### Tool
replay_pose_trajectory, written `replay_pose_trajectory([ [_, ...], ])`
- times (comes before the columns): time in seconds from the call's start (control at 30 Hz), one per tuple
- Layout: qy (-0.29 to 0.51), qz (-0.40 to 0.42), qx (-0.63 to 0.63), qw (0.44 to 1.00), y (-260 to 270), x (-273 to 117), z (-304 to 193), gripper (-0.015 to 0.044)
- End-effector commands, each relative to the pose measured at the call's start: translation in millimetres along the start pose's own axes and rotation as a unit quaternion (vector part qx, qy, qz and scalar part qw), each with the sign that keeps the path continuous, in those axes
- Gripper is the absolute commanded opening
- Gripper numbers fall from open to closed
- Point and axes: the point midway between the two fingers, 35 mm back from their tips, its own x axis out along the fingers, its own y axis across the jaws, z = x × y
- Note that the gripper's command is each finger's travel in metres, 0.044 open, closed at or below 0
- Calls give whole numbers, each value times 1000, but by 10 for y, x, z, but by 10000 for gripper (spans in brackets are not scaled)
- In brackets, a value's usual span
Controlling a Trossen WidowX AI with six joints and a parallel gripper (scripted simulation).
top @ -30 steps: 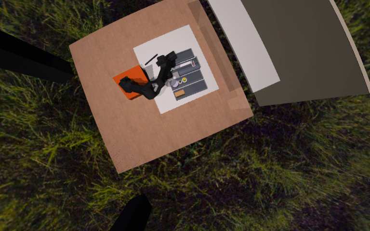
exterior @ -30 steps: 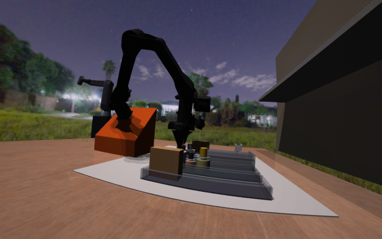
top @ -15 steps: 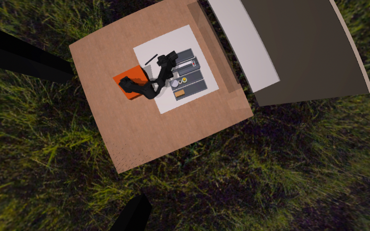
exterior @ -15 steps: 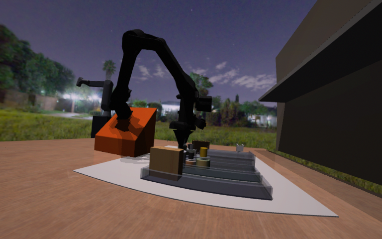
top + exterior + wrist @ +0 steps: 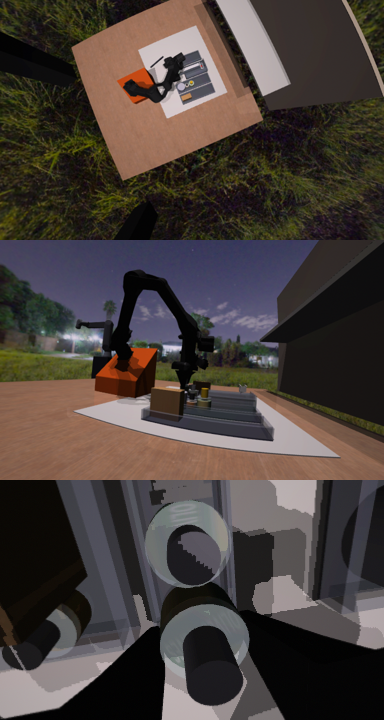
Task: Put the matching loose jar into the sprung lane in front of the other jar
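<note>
My gripper (image 5: 184, 387) (image 5: 200, 627) points down, shut on a clear jar with a dark cap (image 5: 214, 680). The held jar looks upright at the front end of the sprung lane (image 5: 197, 73) (image 5: 225, 495). A matching dark-capped jar (image 5: 190, 515) stands between that lane's walls, directly behind the held one. The two appear to touch or nearly touch in the wrist view. A small white part (image 5: 201, 65) (image 5: 242, 388) with a red mark is towards the lane's back. The front stop, the pusher plate's face and the held jar's base are hidden, so its height above the floor cannot be told.
A neighbouring lane at the wrist view's left holds a dark brown block (image 5: 35, 535) and another dark-capped jar (image 5: 32, 642). On the other side stand a wide lavender-topped jar (image 5: 181, 86), a yellow-capped jar (image 5: 191, 82) (image 5: 204, 402) and a tan box (image 5: 186, 97) (image 5: 167, 402).
</note>
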Motion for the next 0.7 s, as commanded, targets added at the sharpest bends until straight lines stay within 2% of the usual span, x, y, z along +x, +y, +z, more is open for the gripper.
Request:
replay_pose_trajectory([
  [0.0, -12, 0, 8, 1000, -13, -33, 97, 0],
  [0.67, -12, 0, 8, 1000, -13, -14, 97, 0],
])
